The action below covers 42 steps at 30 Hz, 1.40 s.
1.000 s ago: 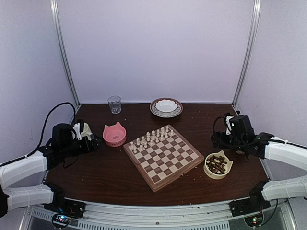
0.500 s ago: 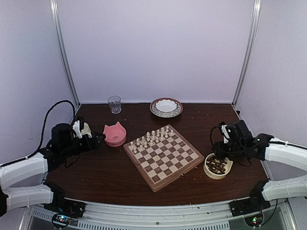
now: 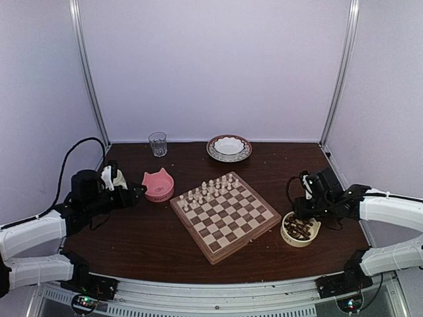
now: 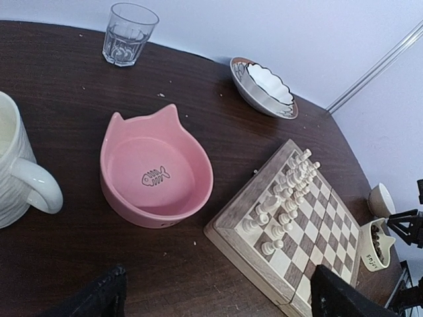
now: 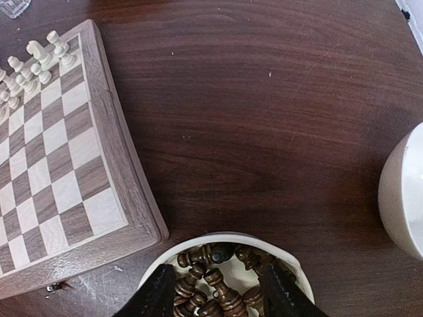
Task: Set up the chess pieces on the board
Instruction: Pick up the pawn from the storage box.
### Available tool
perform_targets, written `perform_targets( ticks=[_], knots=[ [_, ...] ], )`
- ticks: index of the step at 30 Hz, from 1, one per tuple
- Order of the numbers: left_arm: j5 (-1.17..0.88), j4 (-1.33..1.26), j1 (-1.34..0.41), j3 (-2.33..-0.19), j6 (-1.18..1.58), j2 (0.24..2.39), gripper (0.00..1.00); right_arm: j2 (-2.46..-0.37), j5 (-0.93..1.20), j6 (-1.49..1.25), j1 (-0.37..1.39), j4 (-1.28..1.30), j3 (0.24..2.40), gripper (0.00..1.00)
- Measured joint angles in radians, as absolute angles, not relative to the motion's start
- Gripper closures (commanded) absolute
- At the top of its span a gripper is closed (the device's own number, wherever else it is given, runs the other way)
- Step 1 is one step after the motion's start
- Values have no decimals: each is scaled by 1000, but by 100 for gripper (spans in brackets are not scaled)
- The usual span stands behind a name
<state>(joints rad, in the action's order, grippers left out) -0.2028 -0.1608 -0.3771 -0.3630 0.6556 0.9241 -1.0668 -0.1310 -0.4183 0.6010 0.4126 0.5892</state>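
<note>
The board (image 3: 234,221) lies at the table's middle, turned at an angle, with pale chessmen (image 3: 208,188) lined along its far side. The dark chess pieces (image 3: 297,226) lie heaped in a cream bowl (image 3: 310,239) right of the board. My right gripper (image 3: 301,212) hovers just above that bowl. In the right wrist view its fingers (image 5: 158,294) stand apart above several dark pieces (image 5: 228,297) and the bowl's rim (image 5: 218,236); none is lifted. My left gripper (image 3: 135,190) hovers wide open beside the pink bowl, holding nothing (image 4: 218,294).
A pink cat-shaped bowl (image 3: 158,185) sits left of the board, with a white mug (image 4: 16,165) beside it. A glass (image 3: 157,143) and a patterned dish (image 3: 229,147) stand at the back. A white cup (image 5: 403,191) stands right of the cream bowl.
My right gripper has come down and toward the front, over the cream bowl, and its fingers have narrowed above the dark pieces. The left gripper rose slightly.
</note>
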Motion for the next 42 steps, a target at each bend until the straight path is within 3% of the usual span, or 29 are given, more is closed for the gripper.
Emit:
perform_targets(
  ticks=[23, 27, 42],
  knots=[
    [-286, -188, -377, -363, 652, 909, 3, -1239, -135, -456, 612, 416, 611, 63],
    [-292, -191, -377, -363, 652, 909, 2, -1246, -141, -461, 616, 415, 619, 70],
    [-304, -210, -377, -363, 653, 905, 2, -1362, -187, -497, 618, 434, 671, 74]
  ],
)
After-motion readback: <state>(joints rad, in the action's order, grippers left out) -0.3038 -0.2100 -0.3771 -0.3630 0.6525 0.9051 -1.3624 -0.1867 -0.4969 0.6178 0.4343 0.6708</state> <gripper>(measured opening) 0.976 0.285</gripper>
